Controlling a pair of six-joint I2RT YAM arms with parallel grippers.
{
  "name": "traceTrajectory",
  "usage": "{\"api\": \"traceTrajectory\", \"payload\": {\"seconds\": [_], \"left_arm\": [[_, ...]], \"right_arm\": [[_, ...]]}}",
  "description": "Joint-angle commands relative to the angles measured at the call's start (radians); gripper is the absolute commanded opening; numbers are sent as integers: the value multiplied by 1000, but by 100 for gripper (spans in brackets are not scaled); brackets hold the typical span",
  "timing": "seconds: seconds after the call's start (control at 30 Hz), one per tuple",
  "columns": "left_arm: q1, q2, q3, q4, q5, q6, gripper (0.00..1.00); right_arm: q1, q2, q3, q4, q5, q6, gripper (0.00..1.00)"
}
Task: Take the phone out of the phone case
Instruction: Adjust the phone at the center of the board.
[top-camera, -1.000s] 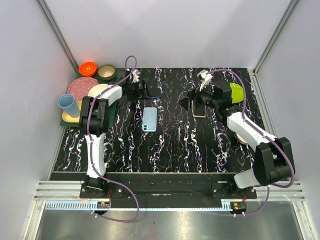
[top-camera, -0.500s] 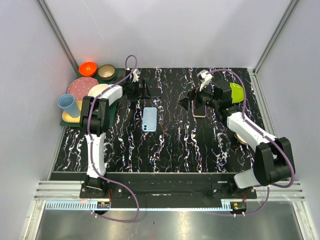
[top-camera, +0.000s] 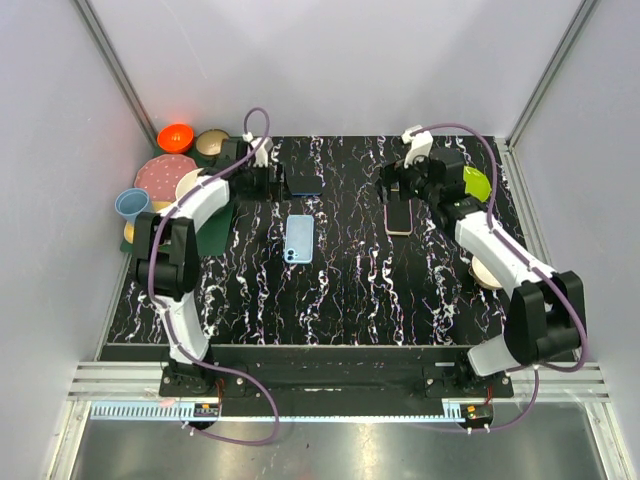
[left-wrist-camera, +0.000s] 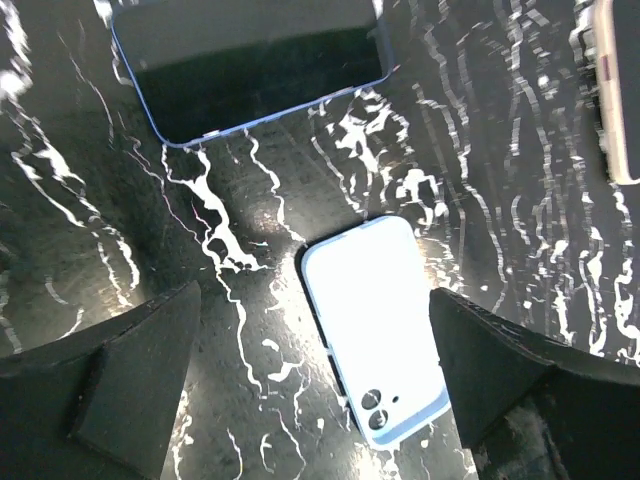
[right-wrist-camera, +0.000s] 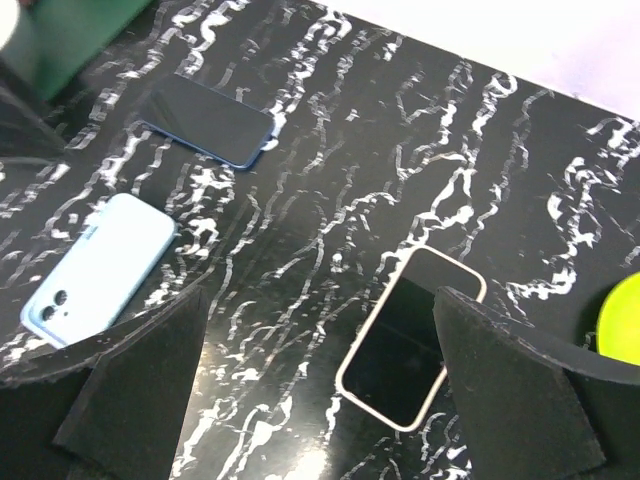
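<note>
The left gripper (left-wrist-camera: 315, 340) and right gripper (right-wrist-camera: 320, 340) both gape wide, holding nothing. The case (top-camera: 298, 238) lies open side up on the table (top-camera: 360, 300); the phone (top-camera: 303, 180) lies screen-up, apart, at its 12 o'clock, a cream phone (top-camera: 399, 218) at its 3 o'clock.

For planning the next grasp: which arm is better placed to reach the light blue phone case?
Left. The left pincer, open, frames the light blue phone case in its wrist view; the right pincer hovers nearer the cream-rimmed phone.
</note>
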Motion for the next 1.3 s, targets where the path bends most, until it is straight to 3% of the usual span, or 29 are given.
{"api": "traceTrajectory", "payload": {"seconds": [0.0,0.37,0.6,1.07,1.27], "left_arm": [[0,-153,6,-75,-44,118,99],[43,-447,-190,-68,-100,218,99],[49,-574,-276,-102,-91,243,99],[52,-567,-315,-114,-33,233,99],[64,-532,-319,-105,1,224,99]], "right_arm": [[-16,71,61,-101,144,-77,100],[-108,302,232,-269,138,-41,100],[-195,442,334,-440,-53,7,100],[-203,580,340,-513,-247,39,100],[-198,585,338,-521,-336,71,95]]}}
